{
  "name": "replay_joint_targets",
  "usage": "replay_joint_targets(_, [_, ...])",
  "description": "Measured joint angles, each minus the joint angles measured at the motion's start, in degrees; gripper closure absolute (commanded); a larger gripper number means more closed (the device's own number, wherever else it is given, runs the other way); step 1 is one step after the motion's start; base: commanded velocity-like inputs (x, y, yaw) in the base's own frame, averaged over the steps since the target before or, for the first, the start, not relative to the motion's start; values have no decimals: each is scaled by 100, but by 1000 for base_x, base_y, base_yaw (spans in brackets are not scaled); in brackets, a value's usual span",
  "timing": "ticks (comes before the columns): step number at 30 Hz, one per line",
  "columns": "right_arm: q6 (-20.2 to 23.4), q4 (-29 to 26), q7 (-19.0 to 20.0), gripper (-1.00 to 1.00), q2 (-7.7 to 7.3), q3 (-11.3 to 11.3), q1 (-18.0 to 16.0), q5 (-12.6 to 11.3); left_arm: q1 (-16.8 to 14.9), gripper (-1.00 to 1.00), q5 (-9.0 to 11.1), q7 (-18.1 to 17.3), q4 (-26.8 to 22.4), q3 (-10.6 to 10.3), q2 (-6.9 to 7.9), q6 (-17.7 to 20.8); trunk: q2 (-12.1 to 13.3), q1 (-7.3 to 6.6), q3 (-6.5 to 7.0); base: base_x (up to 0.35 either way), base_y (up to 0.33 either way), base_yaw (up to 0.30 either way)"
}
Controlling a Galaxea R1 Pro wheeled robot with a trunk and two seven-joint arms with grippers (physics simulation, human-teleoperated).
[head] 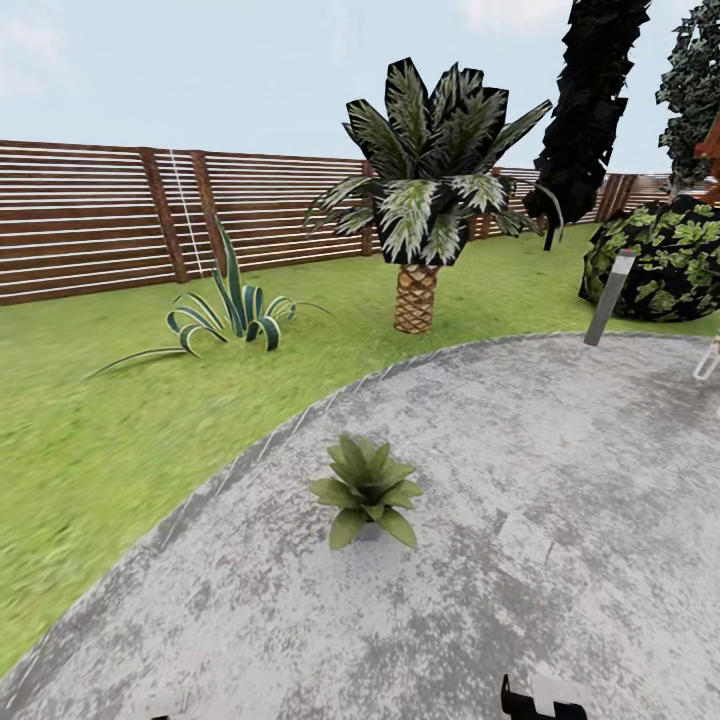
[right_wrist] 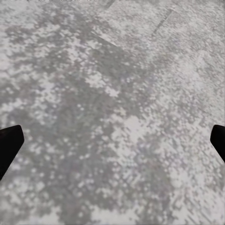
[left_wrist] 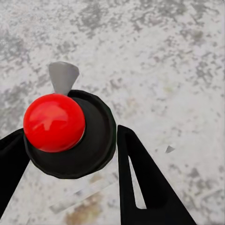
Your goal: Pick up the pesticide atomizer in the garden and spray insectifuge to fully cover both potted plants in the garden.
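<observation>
- Step in hand, as judged: carrying the sprayer to a plant. The left hand (left_wrist: 70, 154) has its dark fingers closed against the black-bodied, red-capped pesticide atomizer (left_wrist: 70, 131) with a grey nozzle.
- Right hand (right_wrist: 112, 145): spread wide, holding nothing, above the grey paved patio (head: 560, 560).
- One olive-green rosette potted plant (head: 366, 490) stands ahead on the patio.
- Next: aim the nozzle at it.
- The second plant's whereabouts cannot be told.

The grey mottled patio (head: 560, 480) curves against the lawn (head: 90, 420), with one small potted plant (head: 366, 490) sitting right on the paving and, I think, a grey post (head: 609, 297) at its far edge.
</observation>
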Motion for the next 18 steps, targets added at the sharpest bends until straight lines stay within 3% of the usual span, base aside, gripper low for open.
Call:
replay_joint_targets(8, [-9, -16, 0, -100, 36, 1, 0, -13, 0, 100, 0, 0, 0, 1, 13, 1, 0, 0, 6, 3, 4, -21])
replay_joint_targets(13, [6, -30, 19, -100, 5, 4, 0, -6, -30, 100, -126, -49, -83, -74, -13, 33, 0, 0, 8, 0, 0, -5])
replay_joint_targets(16, [15, -60, 31, -100, -1, 26, 0, 15, -84, 100, -481, -72, -113, -179, -22, 72, 0, 0, 8, 0, 0, 0])
replay_joint_targets(18, [18, -293, 58, -100, -6, 235, -1, 158, -142, 100, -992, -114, -151, -337, -18, 92, 0, 0, 8, 0, 0, 0])
